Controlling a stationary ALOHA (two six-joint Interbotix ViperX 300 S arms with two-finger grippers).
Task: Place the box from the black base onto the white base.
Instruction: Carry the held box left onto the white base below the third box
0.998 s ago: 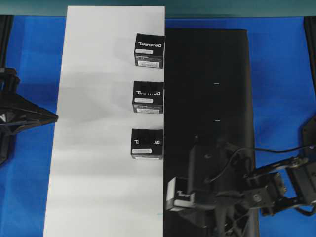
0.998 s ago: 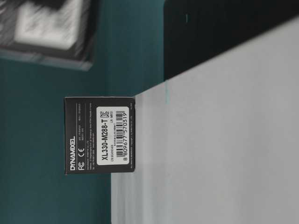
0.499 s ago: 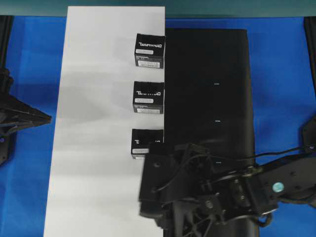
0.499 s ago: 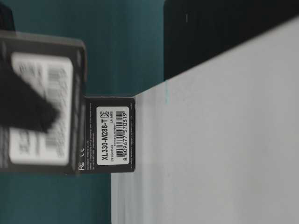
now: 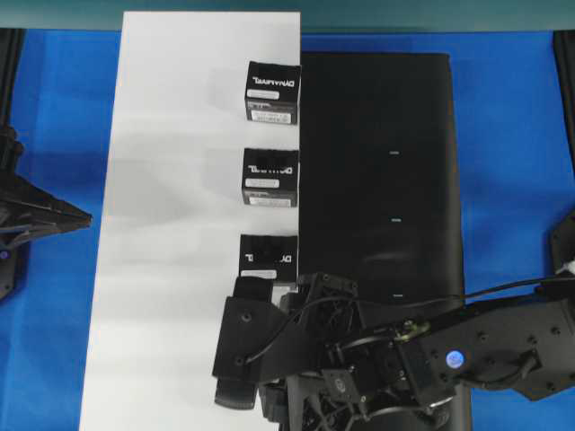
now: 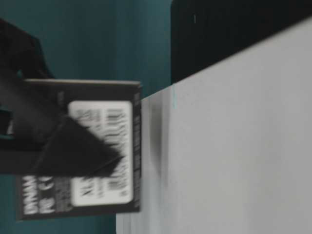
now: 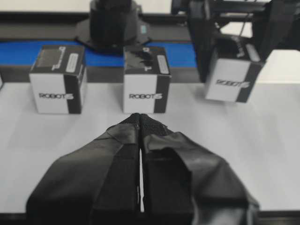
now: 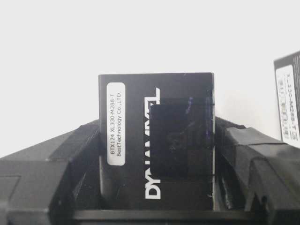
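Observation:
The box (image 8: 154,140) is a black DYNAMIXEL carton, and my right gripper (image 8: 157,140) is shut on its sides. The white base (image 8: 140,37) lies beneath it. From overhead the right gripper (image 5: 244,346) reaches across the near end of the white base (image 5: 171,224) and hides the box. The left wrist view shows the box (image 7: 232,79) slightly tilted, low over the board; contact cannot be told. It looms blurred in the table-level view (image 6: 83,151). The black base (image 5: 377,117) holds no box. My left gripper (image 7: 140,117) is shut and holds nothing, at the board's left edge (image 5: 76,217).
Three look-alike boxes (image 5: 271,92), (image 5: 269,177), (image 5: 268,258) stand in a row along the white base's right edge. The nearest of them (image 8: 288,101) is just beside the held box. Blue table surface (image 5: 512,135) surrounds both bases.
My right arm has swung left, carrying the box from the black base's near edge over onto the white base and lower. The left gripper has drawn back slightly to the left.

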